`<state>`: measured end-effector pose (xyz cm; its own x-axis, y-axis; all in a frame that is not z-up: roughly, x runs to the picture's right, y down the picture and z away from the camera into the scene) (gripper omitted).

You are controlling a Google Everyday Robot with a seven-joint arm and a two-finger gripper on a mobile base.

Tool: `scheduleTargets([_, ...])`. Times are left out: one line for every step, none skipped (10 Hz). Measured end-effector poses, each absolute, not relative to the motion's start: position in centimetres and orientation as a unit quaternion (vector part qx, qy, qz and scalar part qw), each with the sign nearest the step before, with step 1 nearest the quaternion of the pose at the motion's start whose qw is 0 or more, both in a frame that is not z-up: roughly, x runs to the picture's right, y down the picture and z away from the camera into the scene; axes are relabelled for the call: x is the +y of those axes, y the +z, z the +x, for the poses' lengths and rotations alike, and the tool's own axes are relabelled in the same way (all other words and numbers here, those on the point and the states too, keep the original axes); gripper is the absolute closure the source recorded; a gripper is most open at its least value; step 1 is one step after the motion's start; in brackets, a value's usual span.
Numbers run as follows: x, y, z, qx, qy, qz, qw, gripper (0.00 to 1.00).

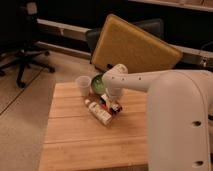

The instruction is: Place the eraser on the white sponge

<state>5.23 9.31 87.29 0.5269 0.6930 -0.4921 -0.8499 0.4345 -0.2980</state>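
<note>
My gripper [113, 103] hangs low over the middle of the wooden table [75, 145], at the end of the white arm that reaches in from the right. A small block with red and black parts, the eraser [117, 108], shows right under the gripper, touching or almost touching it. A pale patch with a red edge just left of the gripper looks like the white sponge [104, 98]; the arm hides most of it. I cannot tell whether the eraser rests on it.
A white-and-tan bottle [99, 114] lies on the table in front left of the gripper. A white cup [83, 84] and a green bowl [97, 82] stand behind it. A yellow board [135, 47] leans behind the table. An office chair [25, 50] stands far left.
</note>
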Motion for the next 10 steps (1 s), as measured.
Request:
scheduleTargets([9.32, 87.30, 5.26, 0.150, 0.463, -0.262, 0.833, 0.79])
scheduleTargets([9.33, 87.31, 5.26, 0.150, 0.463, -0.262, 0.833, 0.72])
scheduleTargets([9.32, 87.30, 5.26, 0.150, 0.463, -0.262, 0.833, 0.64])
scheduleTargets([9.35, 87.32, 5.27, 0.150, 0.463, -0.262, 0.833, 0.54])
scheduleTargets([9.34, 87.32, 5.28, 0.150, 0.463, -0.262, 0.833, 0.42])
scheduleTargets([9.34, 87.32, 5.28, 0.150, 0.463, -0.262, 0.833, 0.31])
scheduleTargets([9.35, 87.32, 5.28, 0.150, 0.463, -0.262, 0.833, 0.23])
scheduleTargets([9.35, 87.32, 5.30, 0.150, 0.463, -0.262, 0.833, 0.20])
scheduleTargets([9.35, 87.32, 5.29, 0.150, 0.463, -0.262, 0.833, 0.20])
scheduleTargets([9.36, 87.33, 5.29, 0.150, 0.463, -0.262, 0.833, 0.20])
